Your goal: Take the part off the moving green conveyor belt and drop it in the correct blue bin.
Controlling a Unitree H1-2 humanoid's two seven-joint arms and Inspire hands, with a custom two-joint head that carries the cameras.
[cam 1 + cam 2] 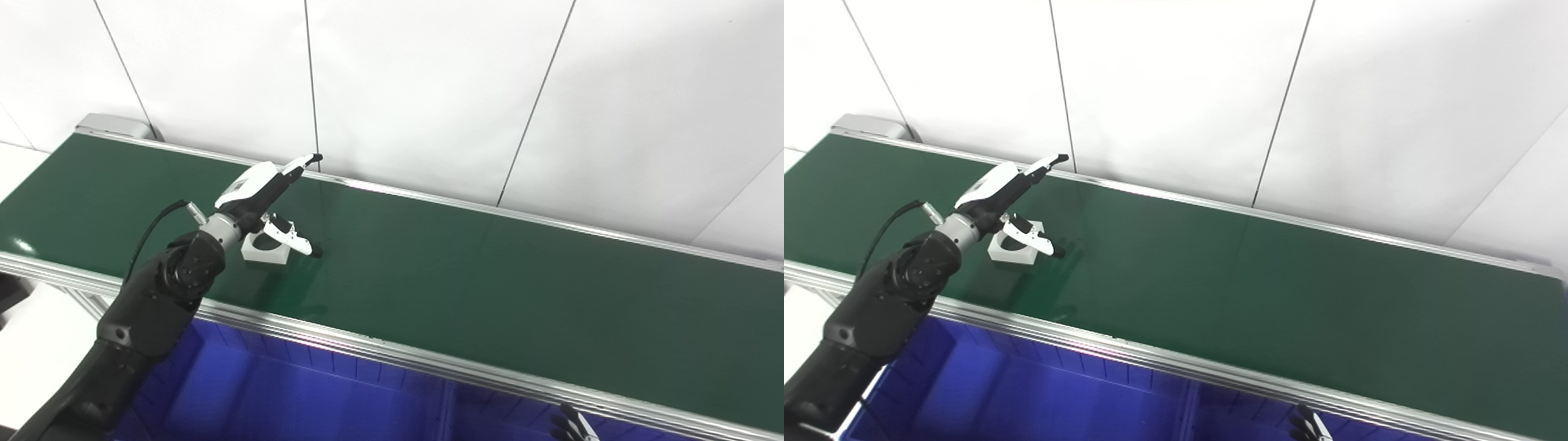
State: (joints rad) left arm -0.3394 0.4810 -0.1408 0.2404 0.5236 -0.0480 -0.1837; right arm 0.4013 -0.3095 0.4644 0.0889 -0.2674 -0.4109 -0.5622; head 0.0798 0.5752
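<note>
A white square part [264,249] with a round hole lies on the green conveyor belt [465,269] at the left. My left hand [269,202] hovers over it, open, with fingers stretched toward the far rail and the thumb [293,239] pointing right across the part. The part is partly hidden by the hand; it also shows in the right eye view [1012,250]. Only the fingertips of my right hand [572,425] show at the bottom edge, below the belt.
Blue bins [294,392] sit below the belt's near aluminium rail [392,352], with a divider near the middle [1191,407]. A white panelled wall [429,92] rises behind the belt. A grey end housing [110,125] caps the belt's far left.
</note>
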